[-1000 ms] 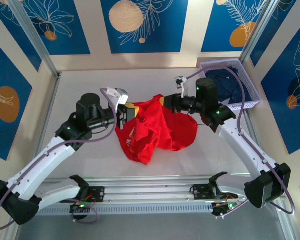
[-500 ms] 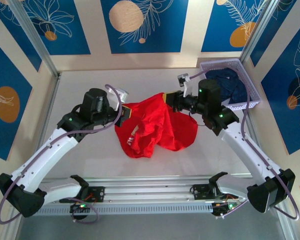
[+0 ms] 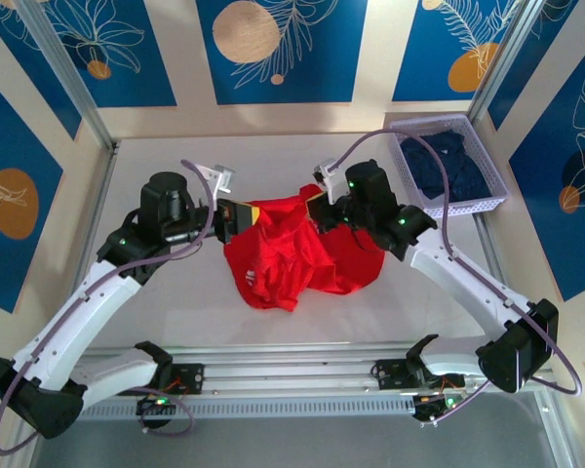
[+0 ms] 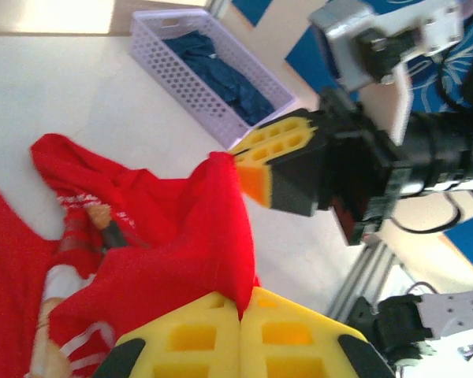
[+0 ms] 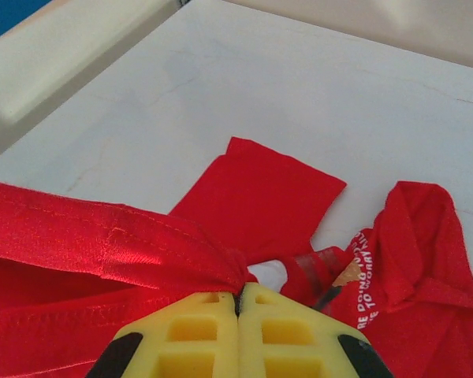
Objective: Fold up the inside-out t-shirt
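The left claw point(image 3: 242, 216) and right claw point(image 3: 315, 201) each pinch an edge of the inside-out t-shirt point(image 3: 297, 255), which sags bunched between and below them — best drawn apart evenly until that edge runs taut

Right end effector point(image 3: 315, 207) turned and lowered, its fingers still about as far from the basket point(image 3: 460, 207), left end effector point(image 3: 236, 216) barely moved, shirt point(image 3: 292, 255) roughly in place between both
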You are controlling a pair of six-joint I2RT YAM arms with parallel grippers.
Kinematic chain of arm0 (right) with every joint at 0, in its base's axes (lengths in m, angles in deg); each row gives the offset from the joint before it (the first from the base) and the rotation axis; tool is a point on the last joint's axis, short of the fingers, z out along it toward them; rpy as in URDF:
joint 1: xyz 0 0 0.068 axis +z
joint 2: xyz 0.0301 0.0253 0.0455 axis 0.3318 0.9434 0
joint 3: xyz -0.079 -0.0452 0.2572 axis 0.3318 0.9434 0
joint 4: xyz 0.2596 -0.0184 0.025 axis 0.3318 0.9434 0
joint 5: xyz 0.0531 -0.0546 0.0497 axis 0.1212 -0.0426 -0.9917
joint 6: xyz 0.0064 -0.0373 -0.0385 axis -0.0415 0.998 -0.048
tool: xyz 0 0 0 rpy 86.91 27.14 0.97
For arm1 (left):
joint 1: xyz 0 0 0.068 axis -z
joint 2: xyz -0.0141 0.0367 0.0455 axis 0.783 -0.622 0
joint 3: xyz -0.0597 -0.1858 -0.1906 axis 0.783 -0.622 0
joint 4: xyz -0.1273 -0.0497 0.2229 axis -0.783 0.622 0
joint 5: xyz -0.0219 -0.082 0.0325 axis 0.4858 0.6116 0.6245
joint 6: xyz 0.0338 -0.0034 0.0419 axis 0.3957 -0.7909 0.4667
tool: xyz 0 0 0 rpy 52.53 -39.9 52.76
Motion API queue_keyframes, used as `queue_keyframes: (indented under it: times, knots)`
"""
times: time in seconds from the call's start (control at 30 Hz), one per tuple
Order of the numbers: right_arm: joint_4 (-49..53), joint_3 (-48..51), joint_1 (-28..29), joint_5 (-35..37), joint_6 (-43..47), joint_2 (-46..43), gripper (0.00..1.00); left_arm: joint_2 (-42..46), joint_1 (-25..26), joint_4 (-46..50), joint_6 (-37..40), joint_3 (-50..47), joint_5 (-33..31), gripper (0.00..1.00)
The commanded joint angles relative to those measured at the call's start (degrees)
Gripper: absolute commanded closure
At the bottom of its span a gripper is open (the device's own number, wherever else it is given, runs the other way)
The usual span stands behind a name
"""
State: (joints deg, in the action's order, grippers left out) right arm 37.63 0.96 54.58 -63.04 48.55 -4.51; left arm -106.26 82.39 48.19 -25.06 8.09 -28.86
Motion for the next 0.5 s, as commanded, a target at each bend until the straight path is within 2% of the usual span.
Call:
queue_keyframes:
  times: [0.0, 0.07, 0.2, 0.33, 0.47]
  knots:
    - [0.90, -1.81, -0.49, 0.90, 0.88, -0.56, 1.00, 0.76, -0.70, 5.45, 2.02, -0.65, -7.18, 1.00]
    - [0.19, -1.93, -1.63, -4.26, -1.70, -0.98, 1.00, -0.05, -0.62, 7.89, 3.74, -1.68, -9.29, 1.00]
    - [-2.67, -1.20, -4.42, -13.29, -8.03, -2.00, 1.00, -2.11, -0.15, 8.09, 5.53, -4.49, -6.85, 1.00]
    - [-6.98, 0.25, -6.10, -21.63, -15.16, -1.33, 1.00, -3.21, 1.16, 3.69, 5.15, -7.17, -2.97, 1.00]
    - [-10.46, 1.43, -6.46, -25.33, -20.06, -0.27, 1.00, -2.94, 1.45, -2.31, 3.29, -10.21, -0.14, 0.97]
